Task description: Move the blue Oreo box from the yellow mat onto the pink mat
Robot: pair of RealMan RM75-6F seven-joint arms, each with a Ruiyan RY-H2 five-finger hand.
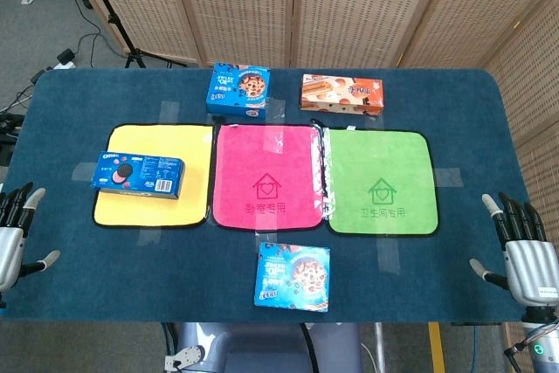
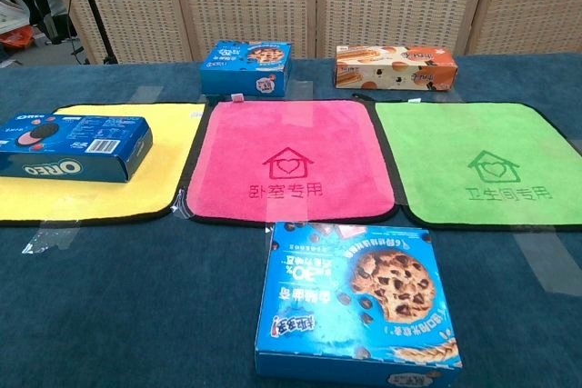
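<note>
Head view: blue Oreo box lies flat on the left part of the yellow mat, its left end overhanging the mat edge. Pink mat just beside it, bare. Left hand at the desk's left edge, partly cut off by the frame, fingers apart, holding nothing. Right hand at the right edge, fingers apart, empty. Chest view: neither hand visible; Oreo box's left end cropped, yellow mat partly out of frame.
</note>
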